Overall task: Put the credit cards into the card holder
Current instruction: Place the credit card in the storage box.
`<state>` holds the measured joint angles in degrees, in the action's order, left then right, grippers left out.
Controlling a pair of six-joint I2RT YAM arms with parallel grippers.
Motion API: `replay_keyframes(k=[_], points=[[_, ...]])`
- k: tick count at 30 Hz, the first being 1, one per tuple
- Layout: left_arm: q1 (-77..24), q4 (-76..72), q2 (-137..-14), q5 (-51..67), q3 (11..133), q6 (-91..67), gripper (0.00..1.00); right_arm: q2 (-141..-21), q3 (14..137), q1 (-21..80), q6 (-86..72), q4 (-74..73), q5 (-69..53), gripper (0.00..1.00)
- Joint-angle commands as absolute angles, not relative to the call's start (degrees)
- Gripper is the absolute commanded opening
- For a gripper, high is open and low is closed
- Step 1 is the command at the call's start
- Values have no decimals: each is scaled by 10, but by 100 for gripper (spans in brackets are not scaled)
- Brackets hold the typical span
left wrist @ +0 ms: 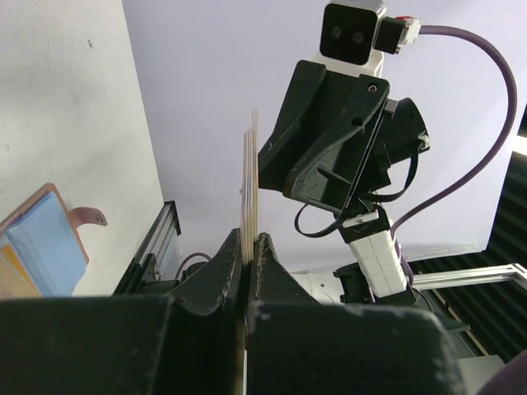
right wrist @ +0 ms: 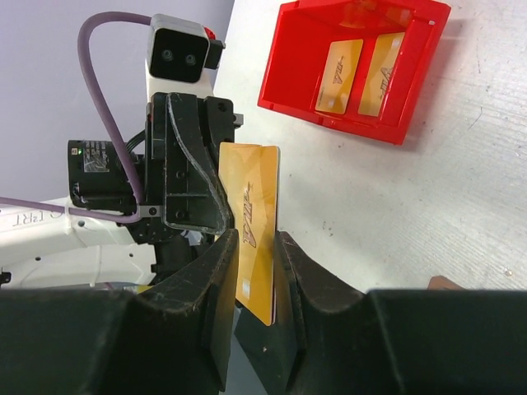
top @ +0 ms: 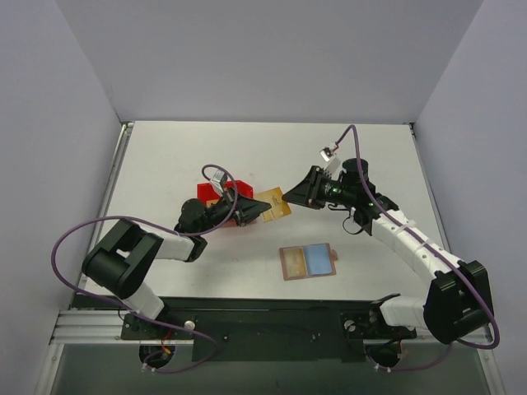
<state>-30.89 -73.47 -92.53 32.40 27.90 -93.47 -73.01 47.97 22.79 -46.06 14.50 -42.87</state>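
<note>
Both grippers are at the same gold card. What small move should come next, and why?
Probably the right gripper should open wide and draw back. The left gripper is shut on the credit card, while the right one flanks it; the card holder lies open on the table.

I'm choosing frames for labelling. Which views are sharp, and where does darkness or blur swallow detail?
Top external: even light, sharp, only faint shadows on the table. Left wrist: the left tool's fingers are a near-black, soft-focus mass, and the gold card shows only edge-on. Right wrist: the card's face and red bin are crisp; the right tool's fingers are dark and blurred.
</note>
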Motion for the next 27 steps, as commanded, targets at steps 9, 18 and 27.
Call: replay_keyframes(k=[9,18,27], points=[[-316,-848,-934,339,307,-940,0,-745,484,232,-469,189,-472,18],[-316,-855,-934,339,307,-941,0,-751,487,235,-465,179,-469,19],[-316,-864,-937,338,306,-945,0,-748,494,236,-446,145,-450,24]])
